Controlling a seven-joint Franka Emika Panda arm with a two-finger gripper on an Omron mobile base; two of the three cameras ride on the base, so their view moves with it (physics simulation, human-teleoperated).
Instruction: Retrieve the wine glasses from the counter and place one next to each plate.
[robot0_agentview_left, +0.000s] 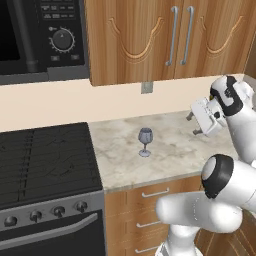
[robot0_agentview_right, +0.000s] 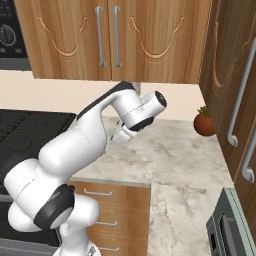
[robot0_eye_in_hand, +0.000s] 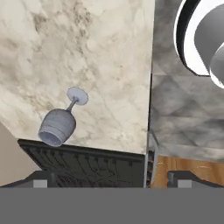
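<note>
One wine glass (robot0_agentview_left: 145, 141), translucent grey-blue, stands upright on the marble counter (robot0_agentview_left: 170, 152) near the stove. My gripper (robot0_agentview_left: 193, 124) hovers above the counter to the right of the glass, apart from it, jaws open with nothing between them. In the hand view the wine glass (robot0_eye_in_hand: 59, 124) lies left of centre, its round foot on the counter (robot0_eye_in_hand: 100, 52), and the gripper (robot0_eye_in_hand: 111, 179) has both dark tips wide apart at the bottom. In the right base view my own arm covers the glass. The plates are out of view.
A black stove (robot0_agentview_left: 45, 160) adjoins the counter on the left, under a microwave (robot0_agentview_left: 40, 35). Wooden wall cabinets (robot0_agentview_left: 165, 35) hang above. A round red-brown fruit with a green top (robot0_agentview_right: 204, 124) sits in the far right corner, and a grey appliance (robot0_agentview_right: 227, 227) stands at the near right.
</note>
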